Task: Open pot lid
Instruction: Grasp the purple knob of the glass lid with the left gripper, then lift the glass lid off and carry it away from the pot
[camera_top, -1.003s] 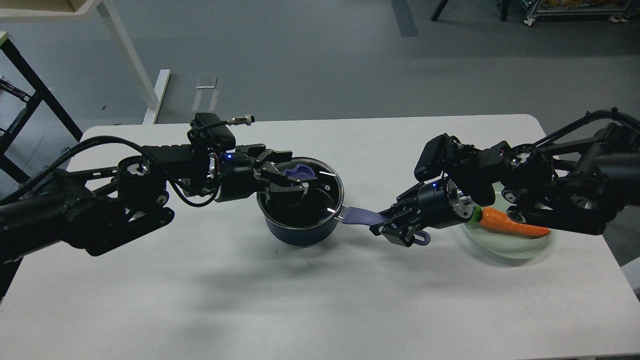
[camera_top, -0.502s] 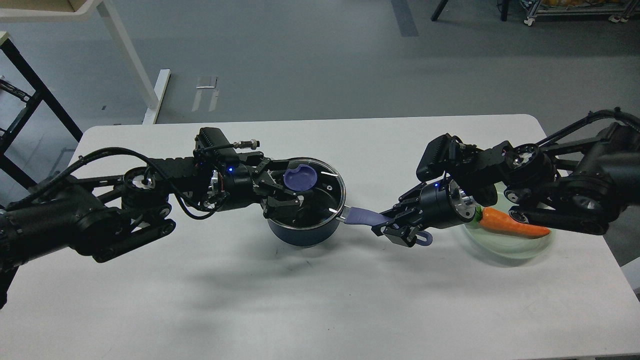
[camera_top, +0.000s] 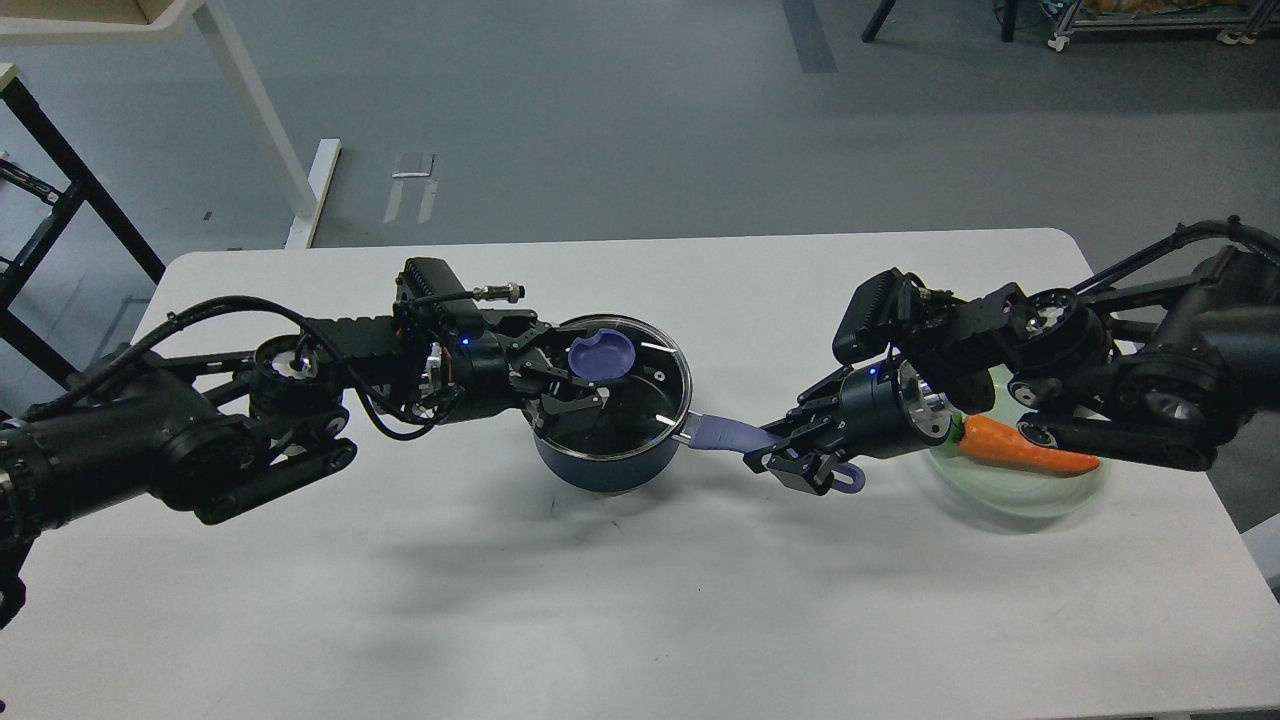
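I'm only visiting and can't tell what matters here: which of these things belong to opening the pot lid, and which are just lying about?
Part of the job:
- dark blue round pot
- clear glass lid with purple knob
- pot's long purple handle
- left gripper, by the lid knob
- right gripper, shut on the handle

Just lying about:
- orange carrot
- pale green plate under it
- white table

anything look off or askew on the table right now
Nothing stands out. The glass lid sits level on the blue pot, the right gripper holds the pot handle, and the carrot lies inside its green bowl. No spills or damage visible.
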